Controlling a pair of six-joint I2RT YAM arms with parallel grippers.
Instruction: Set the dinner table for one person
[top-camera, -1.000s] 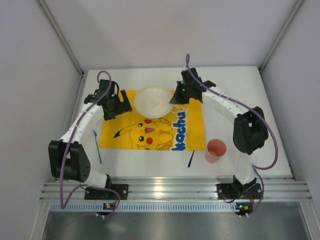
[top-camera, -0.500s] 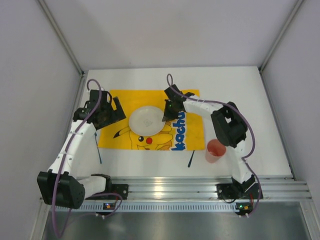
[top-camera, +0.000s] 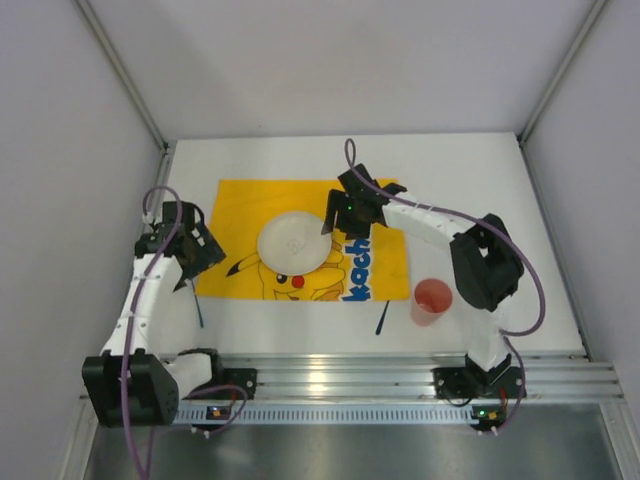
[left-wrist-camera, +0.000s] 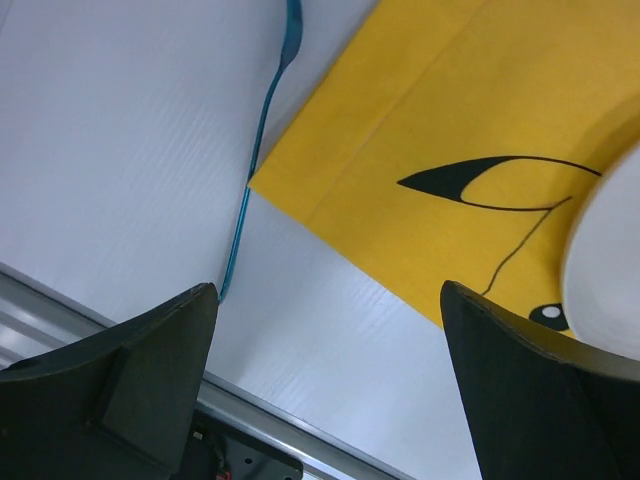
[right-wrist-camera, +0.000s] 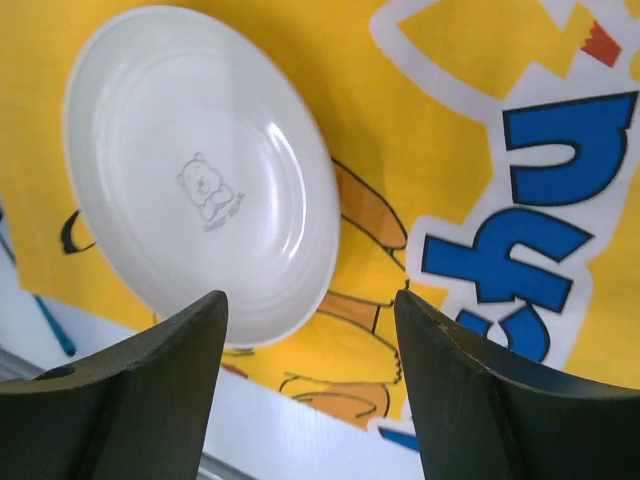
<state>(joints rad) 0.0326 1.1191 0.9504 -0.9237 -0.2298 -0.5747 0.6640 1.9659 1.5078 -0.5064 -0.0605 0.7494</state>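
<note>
The white plate (top-camera: 292, 243) has come from the far edge of the yellow Pikachu cloth (top-camera: 385, 270) to its middle. The right gripper (top-camera: 335, 222), pinched on the rim a moment ago, now stands spread just beside it. The left arm has drawn back to the cloth's left edge.

From above, the dinner table (top-camera: 480, 170) runs long from left to right, its aluminium rail (top-camera: 340, 378) along the near edge. The right arm arches over a pink cup (top-camera: 432, 300) and a dark utensil (top-camera: 382, 318).

The left wrist view shows the left gripper (left-wrist-camera: 325, 310) wide apart over bare tabletop (left-wrist-camera: 120, 150) at the cloth's corner (left-wrist-camera: 420, 120), empty, beside a blue utensil (left-wrist-camera: 255, 170).

Only the right wrist view clearly shows the bear printed on the plate (right-wrist-camera: 200, 170), which lies flat under parted fingers (right-wrist-camera: 150, 400).
</note>
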